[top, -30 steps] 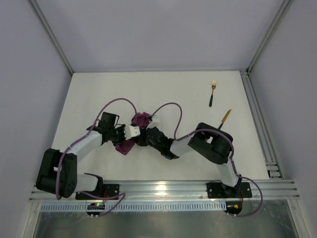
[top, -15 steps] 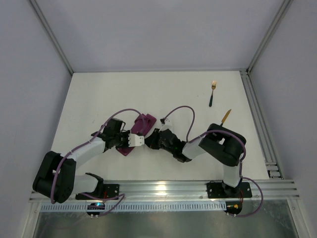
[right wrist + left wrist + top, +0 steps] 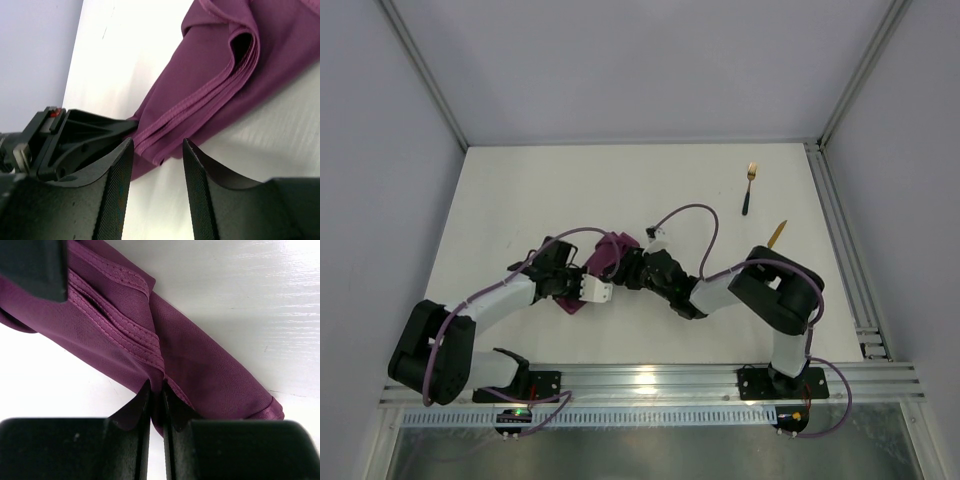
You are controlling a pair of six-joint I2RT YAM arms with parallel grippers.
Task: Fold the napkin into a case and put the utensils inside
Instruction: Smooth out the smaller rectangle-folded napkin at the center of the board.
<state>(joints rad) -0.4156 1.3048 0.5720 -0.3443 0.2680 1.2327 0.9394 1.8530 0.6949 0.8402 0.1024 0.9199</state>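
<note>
At mid-table the left gripper (image 3: 156,390) pinched the folded napkin (image 3: 606,252), apparently anchoring it, while the right gripper (image 3: 156,149) gaped empty.

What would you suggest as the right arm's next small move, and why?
Probably bring the right gripper onto the napkin and close it on the cloth. Its jaws stand open, holding nothing, while the left gripper pinches the folded cloth. The knife and fork lie on the table off to the right, not yet inside.
</note>
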